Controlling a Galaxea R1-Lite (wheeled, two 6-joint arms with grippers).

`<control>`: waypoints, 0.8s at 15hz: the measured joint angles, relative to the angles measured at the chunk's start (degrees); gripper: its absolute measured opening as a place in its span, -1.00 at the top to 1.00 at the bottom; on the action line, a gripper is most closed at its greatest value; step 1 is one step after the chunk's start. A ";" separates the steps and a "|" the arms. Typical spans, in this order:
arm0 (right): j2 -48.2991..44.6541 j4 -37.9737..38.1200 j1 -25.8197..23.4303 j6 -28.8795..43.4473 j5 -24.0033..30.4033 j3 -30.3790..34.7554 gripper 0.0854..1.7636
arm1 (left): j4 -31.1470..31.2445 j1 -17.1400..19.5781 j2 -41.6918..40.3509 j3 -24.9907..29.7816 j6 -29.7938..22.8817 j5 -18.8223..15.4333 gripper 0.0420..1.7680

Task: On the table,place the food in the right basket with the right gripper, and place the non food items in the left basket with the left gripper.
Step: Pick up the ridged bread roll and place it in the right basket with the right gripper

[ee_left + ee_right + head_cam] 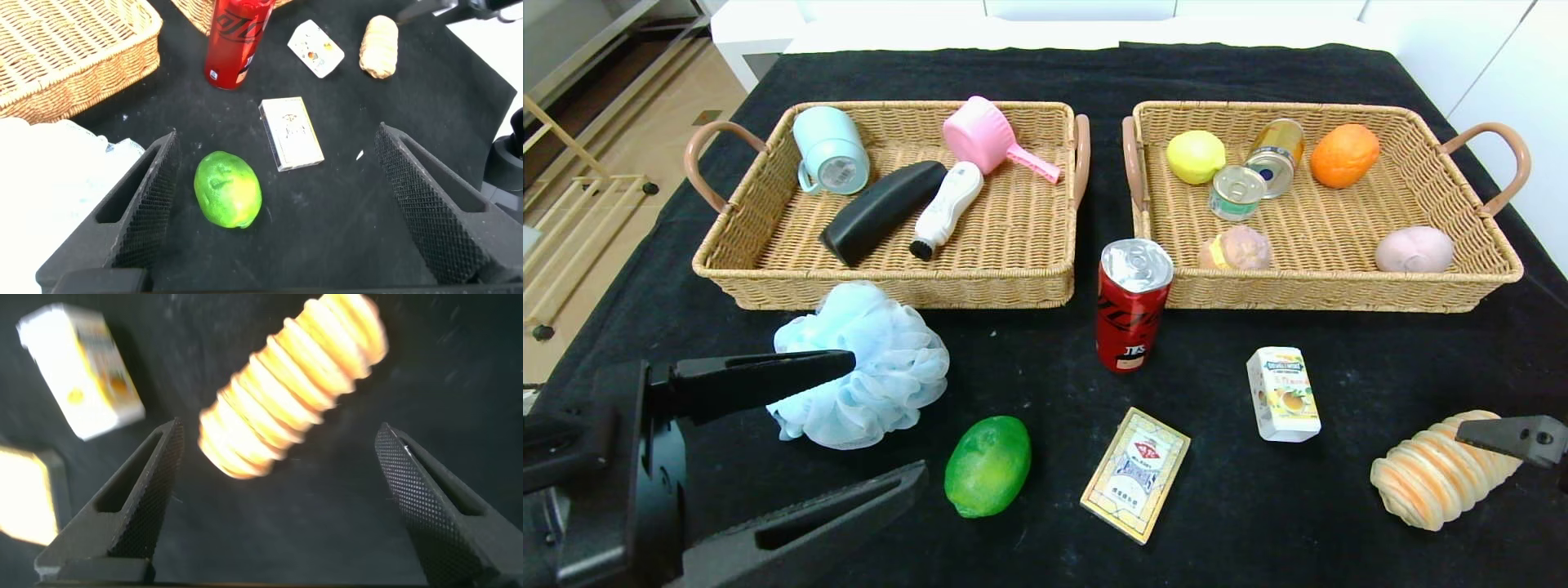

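Right gripper (274, 498) hangs with its fingers spread wide over the ridged bread loaf (1441, 474) on the black table (1258, 506), seemingly to straddle it; left gripper (278, 204), also spread, waits beside the blue bath pouf (866, 367).

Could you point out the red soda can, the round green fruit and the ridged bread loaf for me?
Red soda can (1131, 314), head view, on its red side.
Round green fruit (228, 189), left wrist view, its middle.
Ridged tan bread loaf (286, 388), right wrist view, its middle ridges.
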 joint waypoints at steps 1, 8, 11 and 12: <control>1.67 -0.02 -0.06 2.97 0.18 -0.72 -0.94 | -0.02 0.00 -0.05 0.00 0.00 -0.02 -0.94; 7.98 5.13 -6.05 13.14 7.39 -7.45 -0.94 | 0.02 0.00 -0.46 0.01 0.09 -0.02 -0.94; 9.40 5.00 -6.73 15.52 10.54 -7.39 -0.94 | 0.02 0.00 -0.50 0.04 0.09 0.00 -0.94; 9.91 4.91 -6.99 15.82 11.50 -7.31 -0.94 | 0.05 0.00 -0.48 0.06 0.06 -0.02 -0.94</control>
